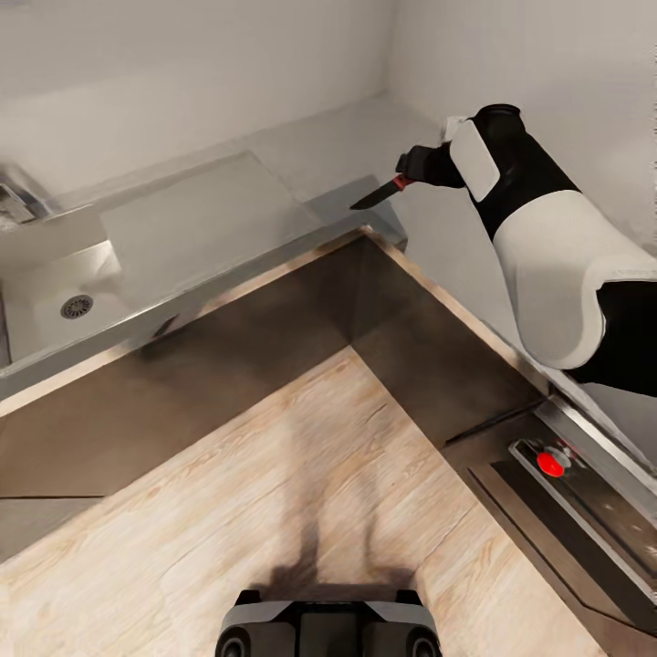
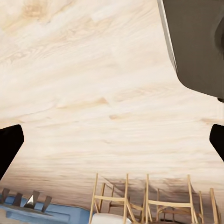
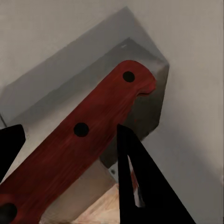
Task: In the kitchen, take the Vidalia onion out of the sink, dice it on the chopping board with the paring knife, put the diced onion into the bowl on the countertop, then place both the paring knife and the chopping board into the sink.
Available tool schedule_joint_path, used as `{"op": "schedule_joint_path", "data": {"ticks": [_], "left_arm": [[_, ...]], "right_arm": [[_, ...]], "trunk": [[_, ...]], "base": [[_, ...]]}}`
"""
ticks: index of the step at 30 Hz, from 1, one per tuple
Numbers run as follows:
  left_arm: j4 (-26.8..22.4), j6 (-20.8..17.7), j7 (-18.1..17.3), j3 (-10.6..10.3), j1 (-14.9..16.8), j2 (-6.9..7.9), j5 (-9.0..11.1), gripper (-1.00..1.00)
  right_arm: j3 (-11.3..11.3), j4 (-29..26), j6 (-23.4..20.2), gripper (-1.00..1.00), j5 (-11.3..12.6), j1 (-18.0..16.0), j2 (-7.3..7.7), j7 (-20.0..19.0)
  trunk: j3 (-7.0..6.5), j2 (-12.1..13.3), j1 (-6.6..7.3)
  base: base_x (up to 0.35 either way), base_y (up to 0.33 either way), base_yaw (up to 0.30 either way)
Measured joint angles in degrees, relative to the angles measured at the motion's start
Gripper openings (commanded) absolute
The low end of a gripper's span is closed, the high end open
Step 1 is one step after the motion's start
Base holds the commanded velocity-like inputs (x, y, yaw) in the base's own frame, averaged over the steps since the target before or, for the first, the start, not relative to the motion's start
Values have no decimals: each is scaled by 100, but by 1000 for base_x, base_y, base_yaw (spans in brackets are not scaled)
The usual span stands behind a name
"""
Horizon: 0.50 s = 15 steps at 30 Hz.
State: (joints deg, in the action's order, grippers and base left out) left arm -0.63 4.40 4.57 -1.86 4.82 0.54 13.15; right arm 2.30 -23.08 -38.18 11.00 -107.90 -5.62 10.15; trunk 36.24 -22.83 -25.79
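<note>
Above the corner where the two runs of the countertop [image 1: 365, 137] meet, the right gripper [image 1: 422, 168] holds the paring knife [image 1: 380, 192] in the air, its fingers pinched on the red handle while the dark pointed blade slants down toward the end of the sink [image 1: 55, 292]. From the right wrist view the handle [image 3: 79, 140] shows large, red with dark rivets, lying across between the two black fingers [image 3: 140, 186], with the grey steel drainboard end and the pale worktop behind it. The sink sits along the far run of the worktop: its basin with the round drain [image 1: 77, 306] lies at the left end, the flat drainboard [image 1: 201, 219] stretches from it toward the corner, and part of the chrome tap [image 1: 16, 203] shows at the back edge near the left border of the head view. Below the worktop's metallic front edge the dark cabinet fronts [image 1: 274, 347] drop to a light wooden floor [image 1: 301, 474]. On the right run, near its front edge, an appliance panel carries a red knob [image 1: 550, 464]. The left gripper's [image 2: 112, 142] two dark fingertips [image 2: 9, 144] stand wide apart at either side of the left wrist view with nothing between them, facing the wooden floor, with wooden chairs [image 2: 140, 200] beyond.
</note>
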Motion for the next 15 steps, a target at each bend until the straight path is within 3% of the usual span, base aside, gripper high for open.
{"op": "schedule_joint_path", "data": {"ticks": [4, 8, 15], "left_arm": [[6, 0, 0, -2, 0, 17, 0, 100], [9, 0, 1, -4, 0, 52, 0, 100], [0, 0, 6, 0, 0, 60, -7, 100]], "right_arm": [[0, 24, 9, -100, 50, 0, -16, -335], [0, 57, 35, -100, 285, 0, -78, -475], [-7, 64, 57, -100, 324, 0, -234, -472]], "trunk": [[0, 0, 0], [-6, 0, 1], [-58, -1, 4]], "base": [[-334, 53, 0], [-254, 82, 0], [-46, 16, 0]]}}
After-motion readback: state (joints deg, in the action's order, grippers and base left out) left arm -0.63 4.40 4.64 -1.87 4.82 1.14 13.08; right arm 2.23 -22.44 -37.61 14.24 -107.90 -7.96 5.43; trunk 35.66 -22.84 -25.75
